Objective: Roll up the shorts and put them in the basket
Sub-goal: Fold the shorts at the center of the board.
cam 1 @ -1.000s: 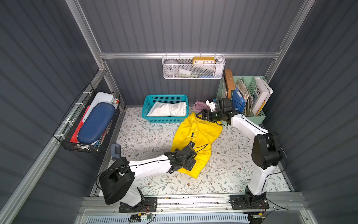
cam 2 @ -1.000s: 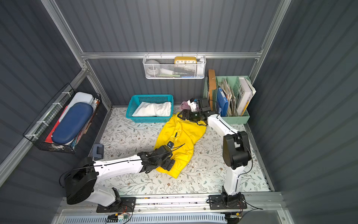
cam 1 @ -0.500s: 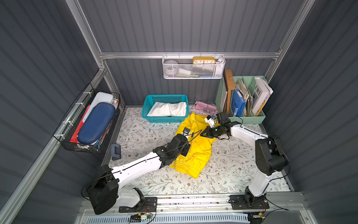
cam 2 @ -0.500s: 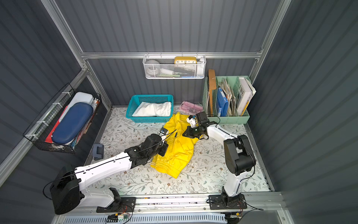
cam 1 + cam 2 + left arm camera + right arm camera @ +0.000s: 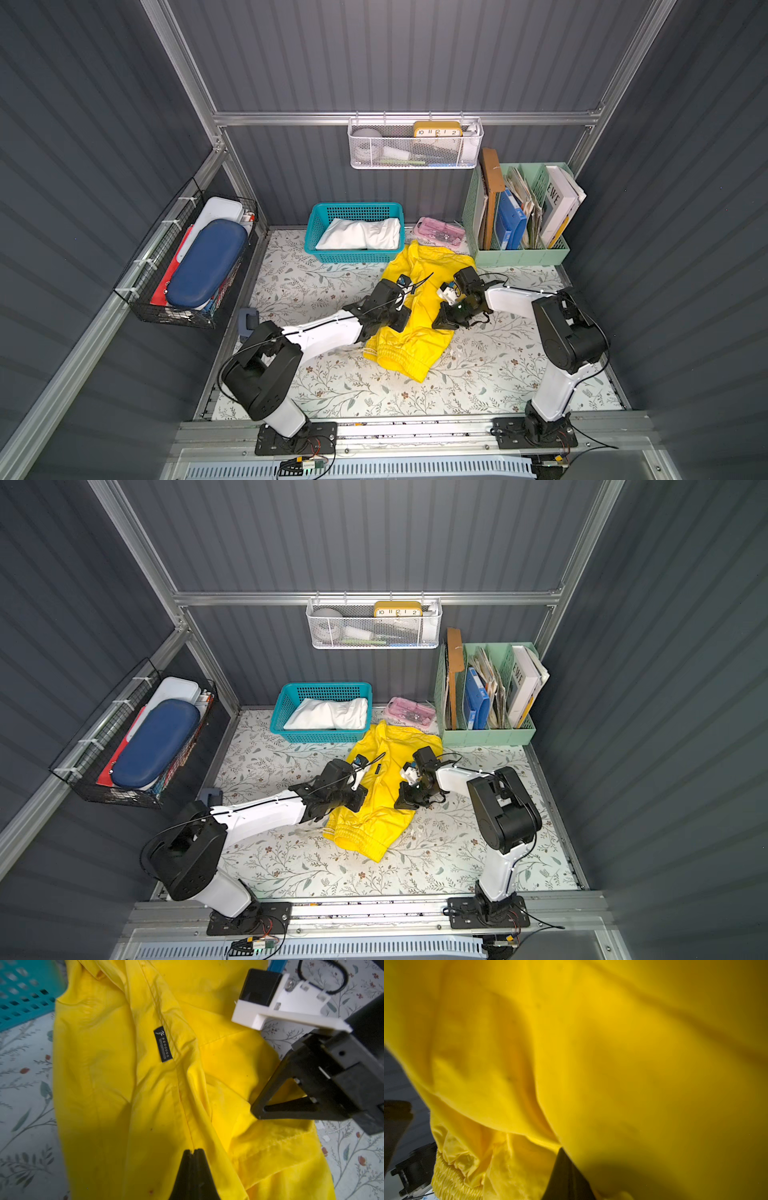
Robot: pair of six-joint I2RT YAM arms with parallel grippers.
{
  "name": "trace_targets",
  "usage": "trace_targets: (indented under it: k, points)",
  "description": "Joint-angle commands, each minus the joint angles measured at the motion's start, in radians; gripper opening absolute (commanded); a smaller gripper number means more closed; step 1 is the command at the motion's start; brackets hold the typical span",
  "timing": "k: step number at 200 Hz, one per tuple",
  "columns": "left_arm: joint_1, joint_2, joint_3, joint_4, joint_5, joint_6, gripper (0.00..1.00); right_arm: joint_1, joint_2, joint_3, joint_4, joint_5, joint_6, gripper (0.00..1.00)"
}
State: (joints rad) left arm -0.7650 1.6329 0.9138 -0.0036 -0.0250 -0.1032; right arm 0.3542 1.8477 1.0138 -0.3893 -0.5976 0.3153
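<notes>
Far left wall: black wire rack (image 5: 137,291) holding a blue case (image 5: 205,266). On the flower-patterned desk (image 5: 332,390), at the back, a teal basket (image 5: 349,255) with the white shorts (image 5: 361,235) lying folded inside it. Left arm reaches in low from the near left corner. Left claw (image 5: 194,1152) has its jaws pressed tight together, and in the left wrist view a raised ridge of yellow cloth runs straight into the tips, so it nips the fabric. Yellow shorts (image 5: 415,345) lie spread mid-desk, the far end just in front of the basket's right corner, the gathered waistband (image 5: 395,357) at the near end, in both top views. They are not rolled; the cloth is creased and loosely folded along its length. A small black label (image 5: 163,1044) sits on a seam partway up the garment. Right claw (image 5: 256,1109) is at the shorts' right edge, jaws closed to a point on the cloth there. The right wrist view is nearly filled by yellow fabric hanging close over the lens, one dark finger (image 5: 564,1178) under it, the ruffled waistband showing at one corner. The two claws face each other across the garment, near but apart. Behind the shorts, a pink case (image 5: 440,232) rests against the back wall. Right of that, a green file holder (image 5: 519,255) is packed with books and papers. On the back wall above hangs a white mesh basket (image 5: 415,160) with a yellow clock (image 5: 437,129).
</notes>
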Motion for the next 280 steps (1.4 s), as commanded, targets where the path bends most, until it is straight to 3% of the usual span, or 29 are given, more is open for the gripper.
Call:
trace_targets:
  k: [1,58,88,114,136,175,216,242,280]
  points:
    - [0.01,0.033,0.014,-0.015,0.084,-0.015,0.0,-0.047,0.036,0.026,-0.111,0.083,-0.051,0.0]
    - [0.01,0.102,-0.027,0.018,0.297,-0.091,0.0,-0.172,0.039,0.087,-0.223,0.137,-0.13,0.0]
    - [0.01,0.108,-0.047,0.032,0.33,-0.087,0.0,-0.193,0.054,0.131,-0.252,0.16,-0.141,0.0]
    - [0.005,0.126,-0.053,0.098,0.448,-0.133,0.0,-0.196,0.083,0.192,-0.285,0.215,-0.149,0.0]
    - [-0.034,0.152,-0.048,0.13,0.473,-0.157,0.0,-0.203,0.1,0.245,-0.32,0.273,-0.165,0.0]
    - [-0.073,0.147,-0.035,0.118,0.439,-0.164,0.0,-0.221,0.053,0.284,-0.319,0.24,-0.199,0.0]
    - [-0.067,0.032,0.055,0.002,0.256,-0.104,0.0,-0.181,-0.059,0.301,-0.293,0.157,-0.204,0.0]
    - [-0.044,-0.047,0.073,0.0,0.162,-0.091,0.0,-0.097,-0.028,0.369,-0.331,0.156,-0.194,0.0]
    - [0.005,-0.093,-0.011,0.005,0.071,-0.161,0.0,-0.051,0.066,0.409,-0.276,0.147,-0.103,0.0]
